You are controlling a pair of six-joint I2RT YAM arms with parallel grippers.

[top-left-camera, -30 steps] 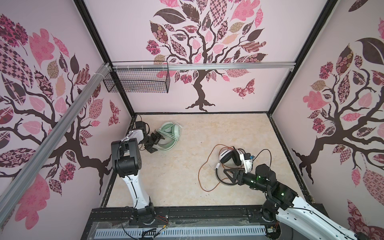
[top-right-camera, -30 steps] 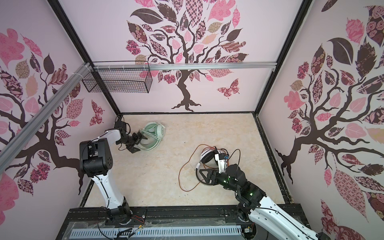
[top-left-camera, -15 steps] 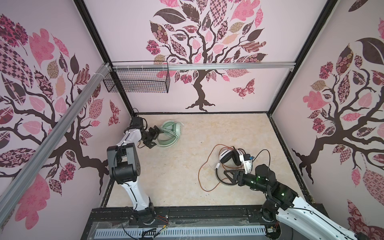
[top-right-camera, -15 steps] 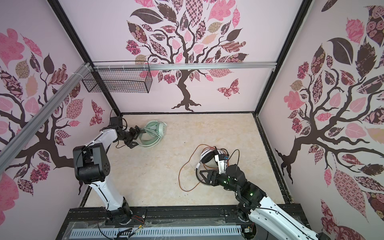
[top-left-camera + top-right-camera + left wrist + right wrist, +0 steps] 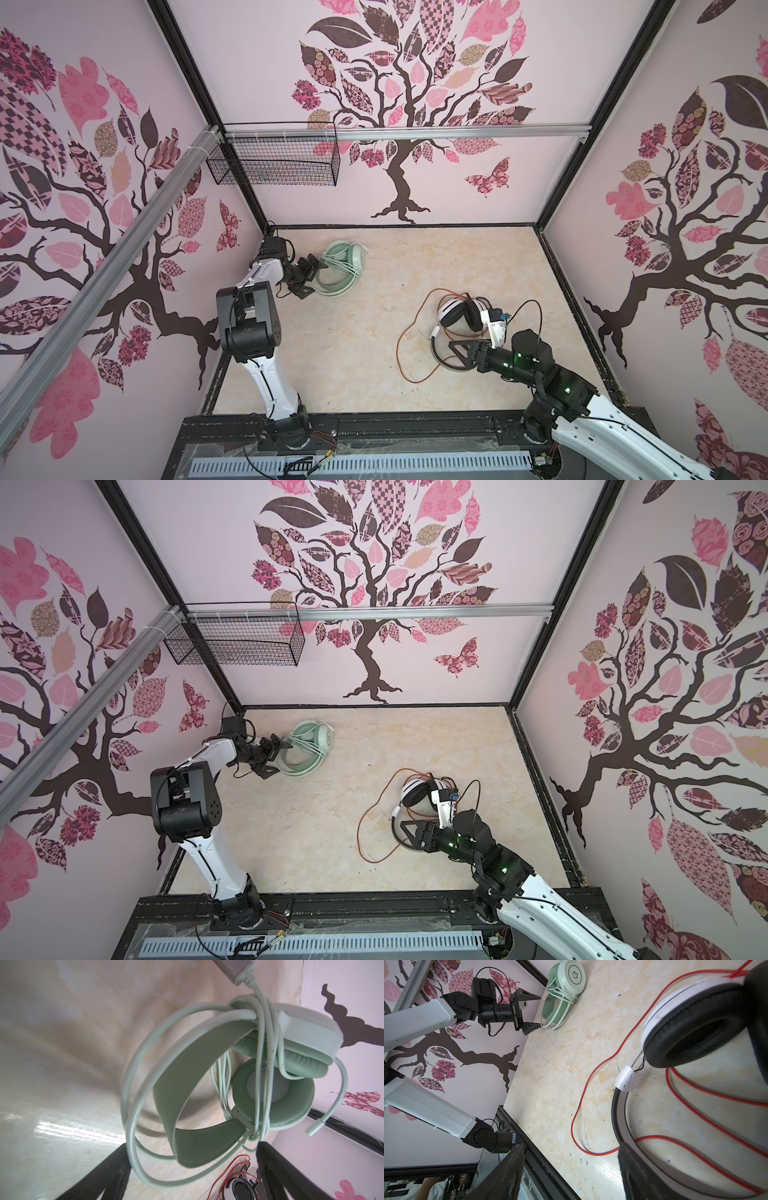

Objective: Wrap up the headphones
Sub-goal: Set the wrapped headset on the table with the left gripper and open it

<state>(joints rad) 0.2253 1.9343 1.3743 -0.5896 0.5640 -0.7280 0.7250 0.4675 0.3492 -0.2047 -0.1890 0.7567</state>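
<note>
2 pairs of headphones on the bench [image 5: 353,365], well apart. The mint-green pair [image 5: 341,268] lies at the far left corner near the wall, with its pale cord [image 5: 133,1076] already looped several turns across band and cups, so it looks done. The left claw [image 5: 312,276] sits just beside its band, spread about as wide as it goes and holding nothing. The striped white-and-black pair [image 5: 457,318] lies right of centre, its orange-red cord [image 5: 401,353] sprawled in loose loops over the bench, 1 big loop reaching toward the front. The right claw [image 5: 571,1147] hangs over the thin black band [image 5: 617,1118], roughly three-quarters open and gripping nothing. 1 finger overlaps the band in the view; I cannot tell whether it touches. Judged step: start on the striped pair. To do it well, close on the band alone, not band plus cord, since a cord loop crosses right there. Pin the band flat, then bring the left claw across to take the cord close to the cup. Wind short turns round the band with light tension, because the band is thin and the pair will likely slide on this smooth bench. Watch for the cord snagging the white slider [image 5: 626,1080].
</note>
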